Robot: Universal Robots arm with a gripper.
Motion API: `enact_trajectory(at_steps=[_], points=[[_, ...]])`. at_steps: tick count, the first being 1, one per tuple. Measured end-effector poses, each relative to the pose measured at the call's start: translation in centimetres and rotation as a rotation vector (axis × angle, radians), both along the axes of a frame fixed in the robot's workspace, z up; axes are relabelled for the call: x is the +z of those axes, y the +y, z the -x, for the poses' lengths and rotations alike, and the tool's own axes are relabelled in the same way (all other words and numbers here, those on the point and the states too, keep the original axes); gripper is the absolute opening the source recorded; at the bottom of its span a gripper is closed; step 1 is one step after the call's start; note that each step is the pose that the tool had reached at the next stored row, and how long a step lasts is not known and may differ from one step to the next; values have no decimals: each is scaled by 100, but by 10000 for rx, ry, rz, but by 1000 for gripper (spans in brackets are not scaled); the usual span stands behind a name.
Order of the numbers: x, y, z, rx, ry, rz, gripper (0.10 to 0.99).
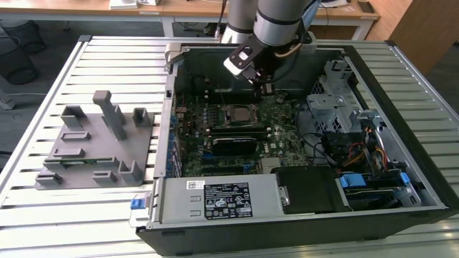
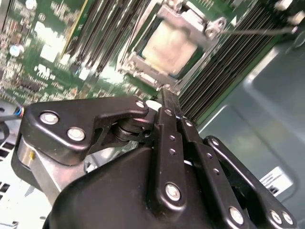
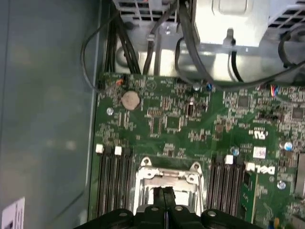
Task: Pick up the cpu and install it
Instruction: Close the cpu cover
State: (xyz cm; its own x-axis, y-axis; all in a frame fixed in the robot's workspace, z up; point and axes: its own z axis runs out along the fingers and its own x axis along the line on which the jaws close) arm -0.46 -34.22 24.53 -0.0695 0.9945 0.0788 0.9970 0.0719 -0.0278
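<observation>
1. Nearest in the second wrist view: black metal two-finger gripper (image 2: 170,100), closed narrow, fingertips pressed together with nothing between them.
2. Just past the fingertips: the cpu (image 2: 167,46), a small flat square chip with a pale silver-white top, seated in its socket and apart from the gripper. Pale face turned up toward the gripper; outline square, so no long axis to tell; edges in line with the socket's.
3. Around the cpu: bright silver metal socket frame (image 2: 212,27).
4. On either side of the frame: rows of long dark memory slots (image 3: 112,186), parallel to two of the cpu's edges.
5. Farther on: green motherboard (image 3: 167,119) with a round silver coin cell (image 3: 130,100), then black cables (image 3: 186,43).
6. In the exterior view: open dark tower case (image 1: 287,236) lying on a pale slatted metal table (image 1: 72,220), grey plastic fixture with upright posts (image 1: 93,145) beside it on the exterior view's left.
</observation>
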Motion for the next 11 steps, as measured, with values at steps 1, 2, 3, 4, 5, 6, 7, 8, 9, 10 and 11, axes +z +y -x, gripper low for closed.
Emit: enact_trajectory(at_steps=[1, 2, 3, 4, 5, 6, 7, 8, 9, 10, 11], points=[[-5, 0, 33, 0, 0, 1, 106], [-11, -1, 66, 1, 0, 0, 106], [-17, -1, 101, 1, 0, 0, 106], [-23, -2, 136, 0, 0, 0, 106], [-28, -4, 170, 0, 1, 2, 106], [-34, -6, 203, 0, 1, 1, 106], [-40, -7, 239, 0, 0, 1, 106], [-46, -7, 268, -1, 0, 0, 106], [-50, -8, 293, 0, 1, 1, 106], [-54, -8, 313, 0, 1, 1, 106], [-56, -8, 324, 0, 0, 1, 106]])
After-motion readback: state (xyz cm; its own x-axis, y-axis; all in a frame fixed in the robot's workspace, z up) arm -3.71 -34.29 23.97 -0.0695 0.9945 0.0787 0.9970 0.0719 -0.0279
